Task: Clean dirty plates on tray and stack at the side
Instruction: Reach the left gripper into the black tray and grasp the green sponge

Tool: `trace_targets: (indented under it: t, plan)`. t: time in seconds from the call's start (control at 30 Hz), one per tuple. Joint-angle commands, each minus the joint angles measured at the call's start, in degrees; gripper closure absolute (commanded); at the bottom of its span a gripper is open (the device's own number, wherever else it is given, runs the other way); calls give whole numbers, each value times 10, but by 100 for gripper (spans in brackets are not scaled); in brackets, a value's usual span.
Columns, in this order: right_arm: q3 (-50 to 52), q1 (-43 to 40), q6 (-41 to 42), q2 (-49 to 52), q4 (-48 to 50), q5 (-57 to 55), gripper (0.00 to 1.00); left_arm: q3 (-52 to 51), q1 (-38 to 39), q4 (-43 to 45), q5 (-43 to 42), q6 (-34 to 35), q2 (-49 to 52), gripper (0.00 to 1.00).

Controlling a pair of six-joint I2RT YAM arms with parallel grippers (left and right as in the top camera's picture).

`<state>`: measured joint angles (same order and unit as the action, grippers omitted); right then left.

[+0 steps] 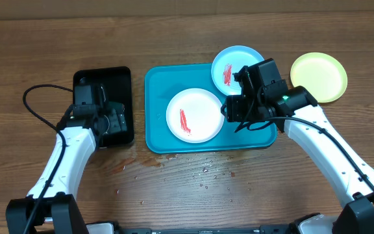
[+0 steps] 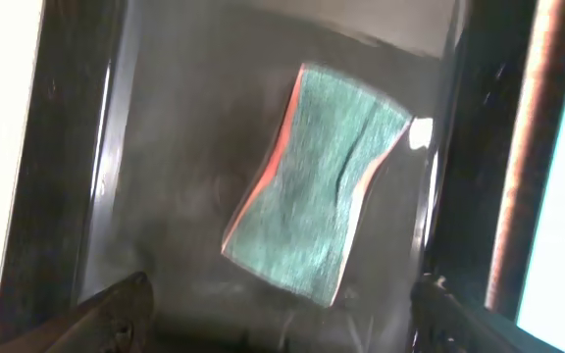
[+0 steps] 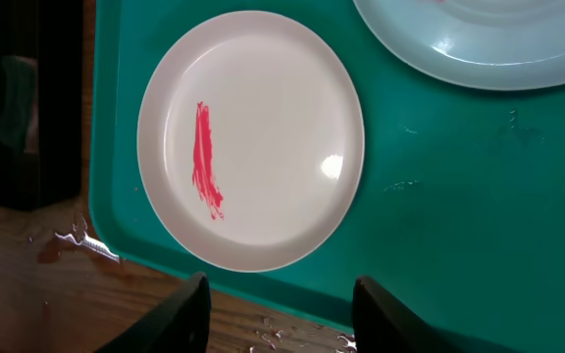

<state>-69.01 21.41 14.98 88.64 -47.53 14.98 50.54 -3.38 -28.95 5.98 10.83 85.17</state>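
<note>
A white plate [image 1: 195, 115] [image 3: 251, 137] with a red smear lies in the middle of the turquoise tray [image 1: 156, 133] [image 3: 439, 196]. At the tray's back right corner rests a light blue plate [image 1: 236, 65] [image 3: 479, 39], also smeared red. The yellow-green plate [image 1: 319, 77] sits on the table to the right, with no smear showing. My right gripper [image 1: 239, 112] [image 3: 282, 314] hovers open and empty over the tray's right side, next to the white plate. Over a black tray [image 1: 102, 104], my left gripper [image 1: 98, 97] [image 2: 282, 314] is open above a green sponge [image 2: 317, 191], not touching it.
The black tray [image 2: 135, 147] [image 3: 18, 98] stands just left of the turquoise one. Water drops [image 1: 206, 172] and a reddish wet patch lie on the wooden table in front of the turquoise tray. A black cable [image 1: 37, 110] loops left of the left arm.
</note>
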Motion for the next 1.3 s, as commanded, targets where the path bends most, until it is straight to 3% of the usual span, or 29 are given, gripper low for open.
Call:
trace_targets:
  t: [0.0, 0.4, 0.5, 0.67, 0.8, 0.87, 1.13, 1.27]
  plan:
    - [-12, 1, -4, -9, -2, -4, 52, -13, 3, 30, -5, 10, -6, 19]
    - [-12, 1, 0, -9, -11, -4, 52, -17, 3, 102, -18, 7, 64, 30]
    - [-12, 1, 0, -9, -11, -4, 52, -17, 3, 110, -32, 8, 82, 39]
    - [-12, 1, 0, -9, -10, -4, 51, -17, 3, 119, -46, 8, 101, 43]
    - [-12, 1, 0, -9, -10, -4, 27, -17, 3, 121, -46, 7, 110, 45]
    - [-12, 1, 0, -9, -10, -4, 0, -17, 3, 123, -46, 7, 112, 45]
    - [-12, 1, 0, -9, -13, -3, 0, -17, 3, 134, -46, 7, 116, 46]
    - [-12, 1, 0, -9, -18, -3, 0, -17, 3, 135, -46, 7, 123, 51]
